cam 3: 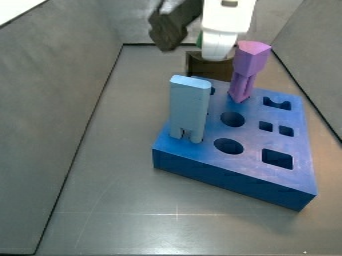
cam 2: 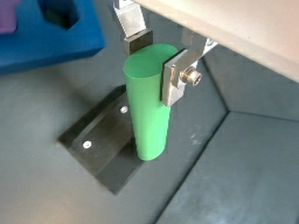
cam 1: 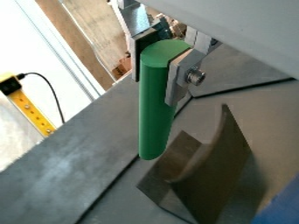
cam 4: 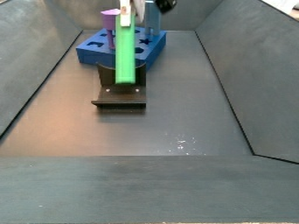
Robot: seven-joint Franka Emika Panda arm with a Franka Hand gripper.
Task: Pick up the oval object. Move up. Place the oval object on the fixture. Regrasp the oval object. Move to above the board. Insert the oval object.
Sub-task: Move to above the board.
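The oval object (cam 1: 153,105) is a smooth green rod, standing upright in both wrist views. My gripper (cam 1: 160,61) is shut on its upper end, a dark pad on one side and a silver plate on the other, also in a wrist view as gripper (cam 2: 156,59) on the oval object (cam 2: 149,109). Its lower end hangs right over the fixture (cam 2: 103,147), a dark bracket on a base plate; contact cannot be told. In a side view the oval object (cam 4: 124,52) stands over the fixture (cam 4: 121,96), in front of the blue board (cam 4: 96,51).
The board (cam 3: 267,165) carries an upright light blue peg (cam 3: 190,108) and a purple peg (cam 3: 247,70), with several open holes. The arm's head (cam 3: 221,25) hangs behind it. Grey walls enclose the floor. A yellow power strip (cam 1: 26,101) lies outside.
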